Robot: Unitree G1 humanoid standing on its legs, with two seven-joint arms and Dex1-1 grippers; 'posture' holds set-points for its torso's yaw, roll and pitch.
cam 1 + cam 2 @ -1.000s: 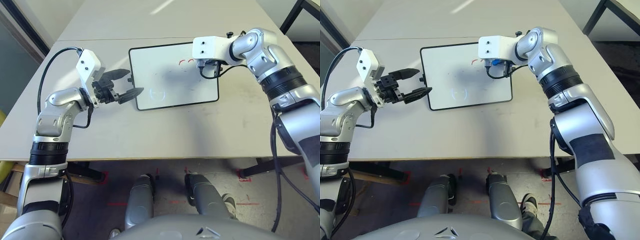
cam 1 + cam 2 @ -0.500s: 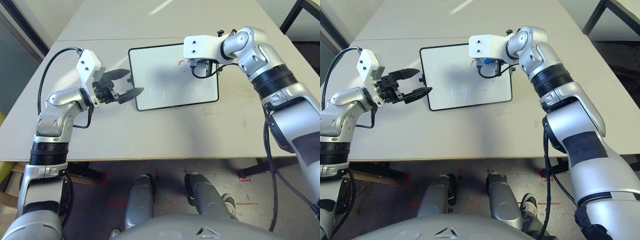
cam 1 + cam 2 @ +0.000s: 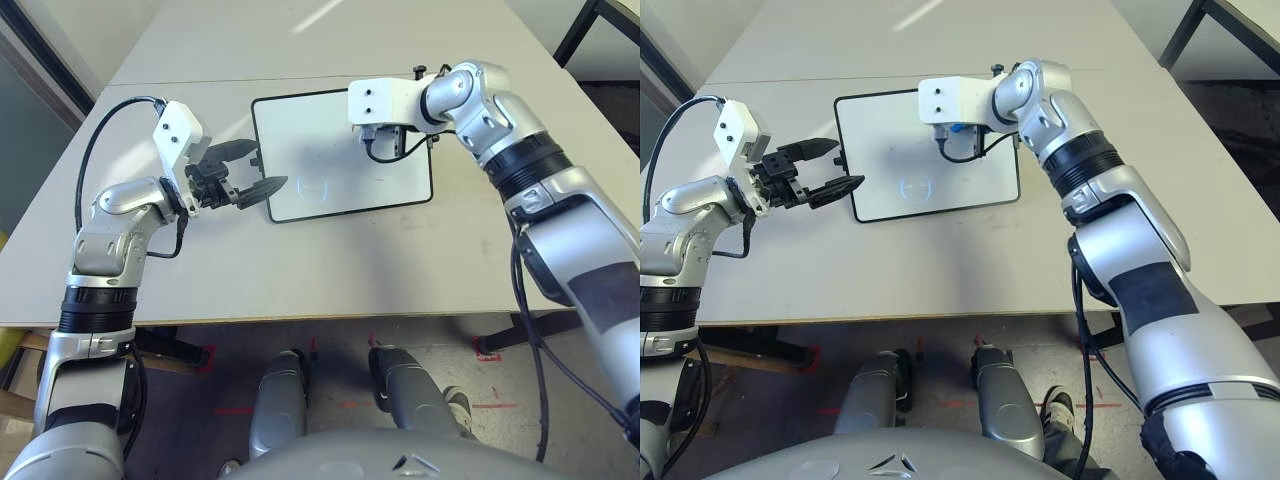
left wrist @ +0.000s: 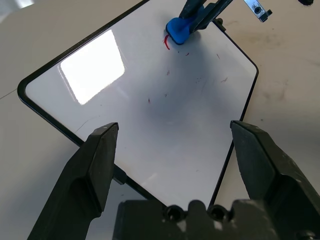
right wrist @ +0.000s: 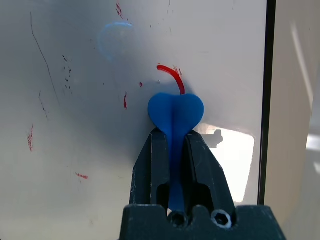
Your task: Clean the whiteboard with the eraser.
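My right gripper point(image 5: 172, 142) is clenched on the eraser point(image 5: 175, 114), pressing its blue tip against the whiteboard point(image 3: 330, 190) just beside a short red arc point(image 5: 171, 75). Compared with a second ago, this arm has swept toward my left across the board's far edge, and the red marks that stood there are reduced to that arc and scattered specks. My left gripper point(image 3: 248, 170) has not moved (fingers spread, holding nothing), hovering at the board's left edge. The board lies flat on the table point(image 3: 330, 270).
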